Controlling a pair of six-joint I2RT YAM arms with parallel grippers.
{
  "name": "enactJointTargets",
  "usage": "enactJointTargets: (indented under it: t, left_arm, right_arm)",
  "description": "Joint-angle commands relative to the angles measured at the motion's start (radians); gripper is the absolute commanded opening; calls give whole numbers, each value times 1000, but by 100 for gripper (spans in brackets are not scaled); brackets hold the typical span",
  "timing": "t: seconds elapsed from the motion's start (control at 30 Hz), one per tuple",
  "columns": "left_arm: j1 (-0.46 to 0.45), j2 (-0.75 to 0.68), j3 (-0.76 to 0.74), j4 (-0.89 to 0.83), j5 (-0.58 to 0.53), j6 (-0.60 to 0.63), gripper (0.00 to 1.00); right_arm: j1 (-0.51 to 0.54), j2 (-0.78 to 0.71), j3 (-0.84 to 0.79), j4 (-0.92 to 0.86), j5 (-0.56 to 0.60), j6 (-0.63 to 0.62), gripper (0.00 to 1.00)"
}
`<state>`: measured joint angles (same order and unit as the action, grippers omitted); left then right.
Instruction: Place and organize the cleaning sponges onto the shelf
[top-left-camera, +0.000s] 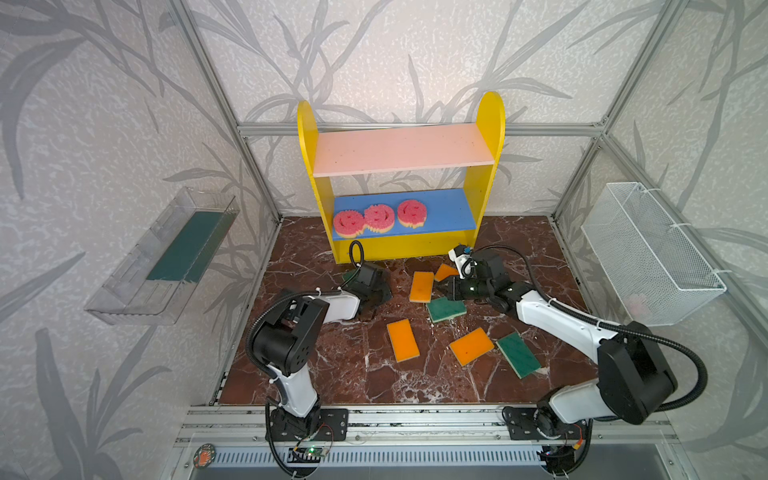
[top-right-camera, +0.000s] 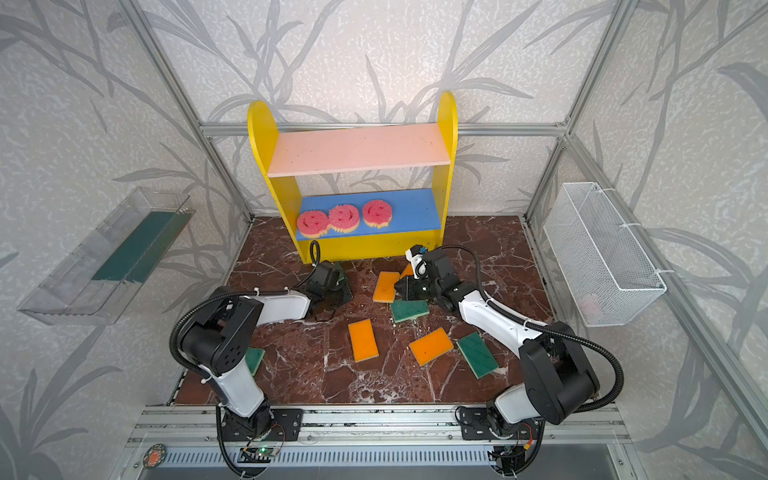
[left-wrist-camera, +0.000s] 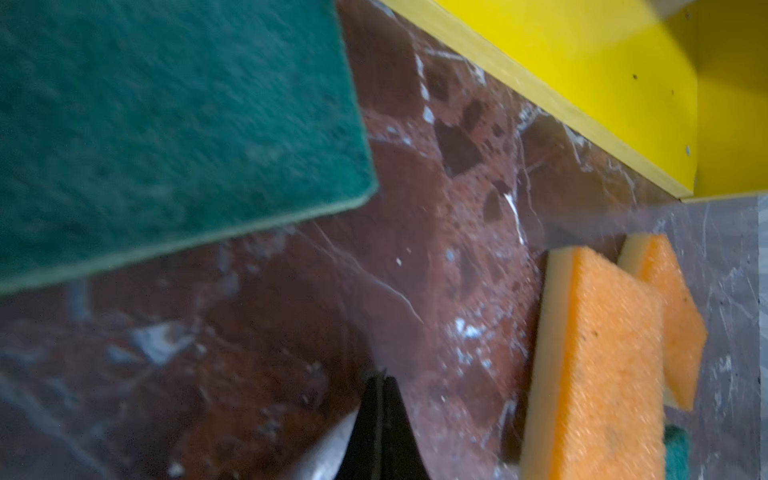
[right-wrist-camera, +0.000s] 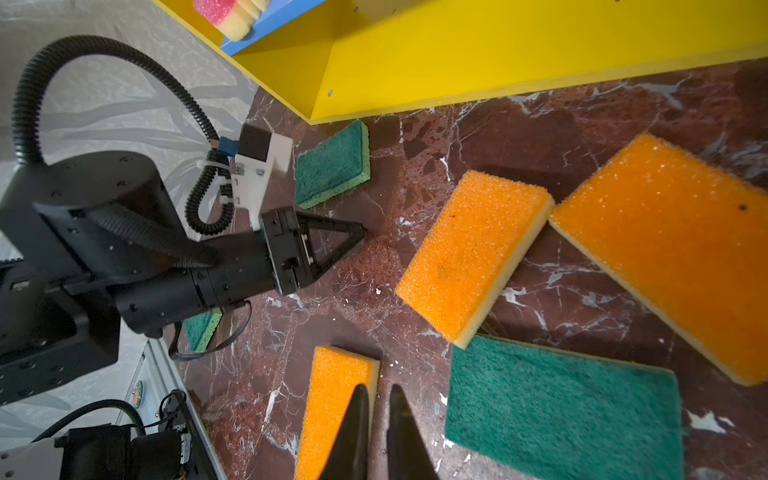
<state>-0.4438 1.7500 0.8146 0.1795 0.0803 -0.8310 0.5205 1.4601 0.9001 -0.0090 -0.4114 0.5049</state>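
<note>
Already shelved: three pink sponges (top-left-camera: 379, 216) sit in a row at the 9 o'clock end of the blue board (top-left-camera: 449, 212). They are grouped by kind, probably to leave the rest of the board for another kind.
Shelf: the shelf (top-left-camera: 490, 124) stands at 12 o'clock on the bench (top-left-camera: 365, 374); its pink board (top-left-camera: 399, 149) is bare.
Orange sponges: four orange sponges (top-left-camera: 422, 286) lie flat on the bench. Two are near the middle, one is at 6 o'clock and one at 5 o'clock.
Green sponges: four green sponges (top-left-camera: 446, 308) are also loose. One touches the middle orange pair, and one is at 4 o'clock. One lies by the shelf's foot at 10 o'clock, and one at 8 o'clock is half hidden under the left arm in a top view.
Left fingers: the left fingers (left-wrist-camera: 380, 378) are pressed together and hold nothing. They sit low at 10 o'clock, just beside the green sponge there.
Right fingers: the right fingers (right-wrist-camera: 376, 388) have a narrow gap with nothing in it. They hang near the middle cluster, likely lining up a pick; which sponge they are after, I cannot tell.
Progress: three of eleven are placed; the rectangles remain.
</note>
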Motion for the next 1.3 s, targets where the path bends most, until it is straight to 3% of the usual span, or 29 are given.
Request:
enactJointTargets:
  t: [0.0, 0.1, 0.17, 0.23, 0.33, 0.6, 0.97, 1.27]
  left_arm:
    - [-5, -102, 6, -48, -40, -4, 0]
    - [4, -172, 34, -157, -89, 52, 3]
    - [22, -215, 29, -207, -146, 57, 29]
    - [66, -246, 6, -219, -141, 59, 46]
    - [160, -278, -46, -191, -89, 39, 55]
    - [317, -225, -61, -139, -21, 26, 55]
    - [395, -34, 74, -141, 52, 66, 53]
    - [393, 25, 102, -155, 68, 81, 34]
  right_arm:
    - [-2, -23, -4, 10, -25, 4, 14]
    - [-1, -17, -10, 18, -34, 10, 16]
    - [-1, -11, -11, 20, -41, 9, 21]
    - [-2, -6, -9, 24, -41, 8, 27]
    - [-1, -1, -2, 24, -46, 4, 32]
    - [-1, 11, 13, 17, -66, -8, 40]
    - [-3, -19, -16, -4, -60, -26, 44]
    - [-14, -24, -13, -12, -53, -25, 44]
